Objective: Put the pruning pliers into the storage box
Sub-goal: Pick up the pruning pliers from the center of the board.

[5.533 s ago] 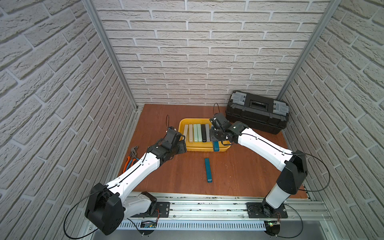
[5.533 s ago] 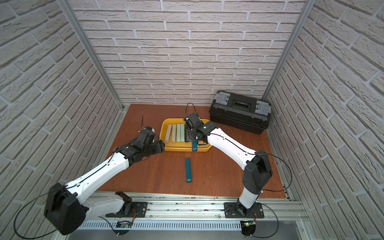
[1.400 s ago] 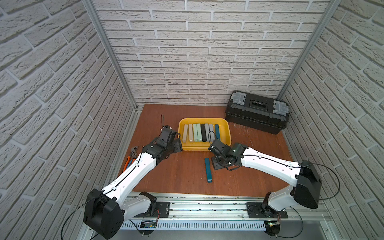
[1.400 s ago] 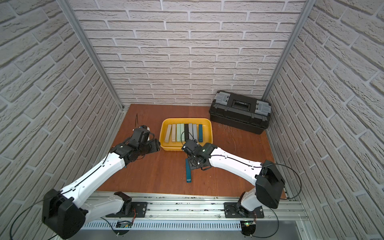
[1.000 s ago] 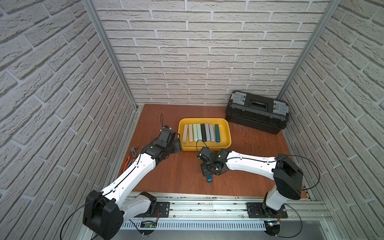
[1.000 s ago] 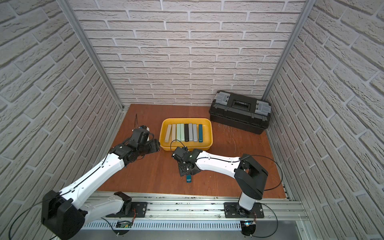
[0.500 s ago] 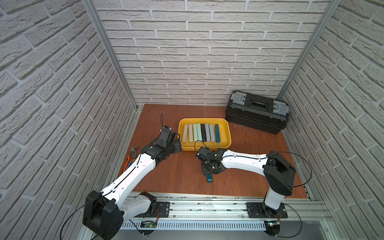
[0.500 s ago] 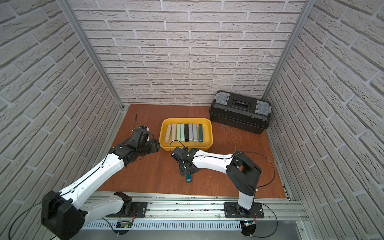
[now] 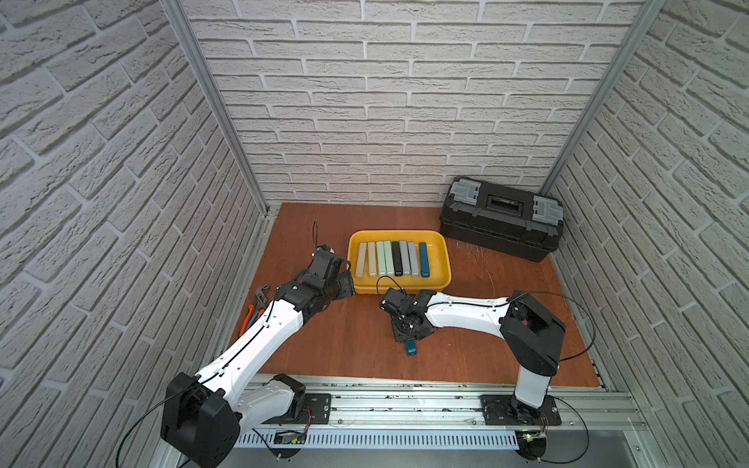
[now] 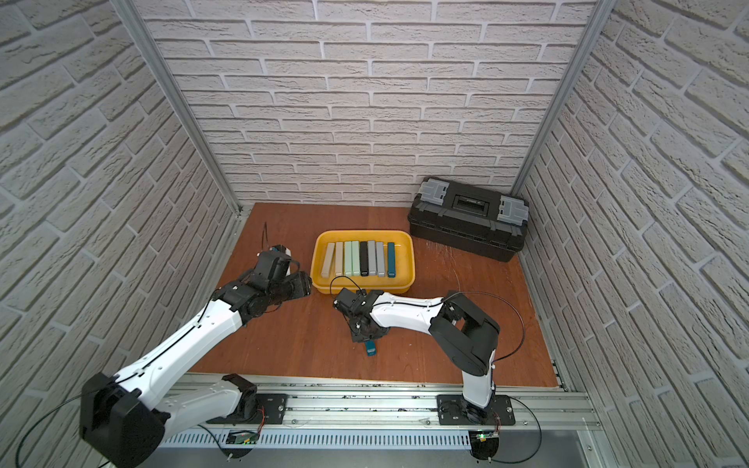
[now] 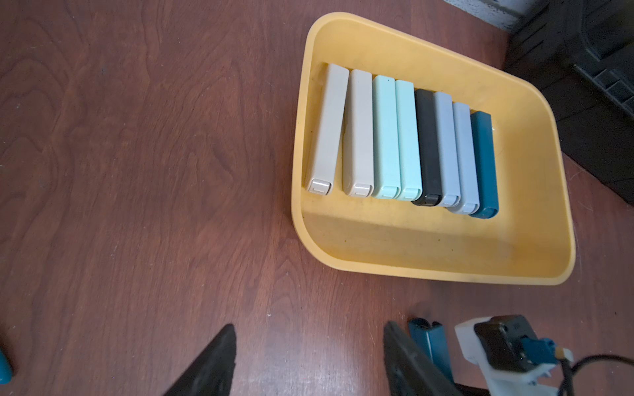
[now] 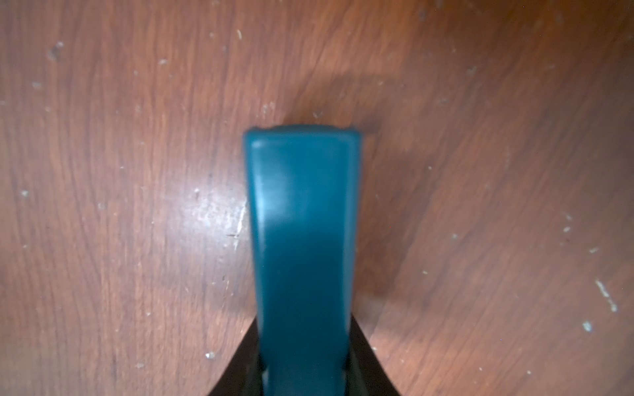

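**Last teal bar being gripped on the table; lift and carry to the box judged next**

The last teal bar (image 12: 302,240) is seen lying on the wooden table (image 9: 324,344), in front of the storage box (image 9: 399,234) and apart from it. In the right wrist view it is flanked by the black fingers (image 12: 247,363), which are closing on both of its long sides, so the right gripper (image 9: 408,332) is read as not yet clamped on it. No lift can be told from the frames; the bar looks flat on the wood.

Step in hand: the grasp of the ninth bar. Next, a straight lift is called for, then a carry over the near rim and a set-down in the free space beside the teal bar in the box (image 11: 483,164), lined up lengthwise with the row.

Counted in the box: eight bars side by side.
- beige bars (image 11: 327,127): two
- mint bars (image 11: 386,137): two
- black bar (image 11: 427,147): one
- grey bars (image 11: 446,147): two
- teal: one

Outside the box: one teal bar. Nine in all.

The left gripper (image 11: 308,343) is held near the box's near left corner, its fingers spread with nothing between them.

Also counted: one black toolbox (image 9: 502,219) behind the box, and one orange-handled pliers (image 9: 253,312) at the table's left edge.
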Tool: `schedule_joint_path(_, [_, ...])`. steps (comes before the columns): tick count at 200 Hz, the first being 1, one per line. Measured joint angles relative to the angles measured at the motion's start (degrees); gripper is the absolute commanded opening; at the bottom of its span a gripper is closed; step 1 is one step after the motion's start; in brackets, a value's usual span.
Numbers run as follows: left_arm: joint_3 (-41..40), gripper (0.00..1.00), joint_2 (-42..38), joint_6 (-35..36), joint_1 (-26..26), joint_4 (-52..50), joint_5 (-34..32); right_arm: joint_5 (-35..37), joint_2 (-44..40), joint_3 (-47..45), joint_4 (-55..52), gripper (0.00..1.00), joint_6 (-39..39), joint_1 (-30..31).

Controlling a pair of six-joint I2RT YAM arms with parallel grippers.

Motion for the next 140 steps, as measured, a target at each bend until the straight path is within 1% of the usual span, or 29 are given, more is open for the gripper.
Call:
schedule_joint_path(9, [0.0, 0.68, 0.0, 0.0, 0.0, 0.0, 0.0, 0.0, 0.0, 0.0, 0.1, 0.23, 0.0, 0.0])
schedule_joint_path(70, [0.0, 0.68, -0.1, 0.0, 0.0, -0.4, -0.2, 0.3, -0.8, 0.2, -0.9, 0.22, -0.2, -0.1])
schedule_joint_path(92, [0.0, 0.68, -0.1, 0.0, 0.0, -0.5, -0.2, 1.9, -4.3, 1.3, -3.9, 0.22, -1.1, -0.2])
schedule_joint_path(114, [0.0, 0.68, -0.1, -0.1, 0.1, -0.5, -0.2, 3.8, -8.5, 6.0, -7.6, 0.23, -3.0, -1.2])
schedule_joint_path(140, [0.0, 0.68, -0.1, -0.3, 0.3, -0.5, -0.5, 8.0, -13.0, 10.8, -8.3, 0.24, -5.7, -3.6])
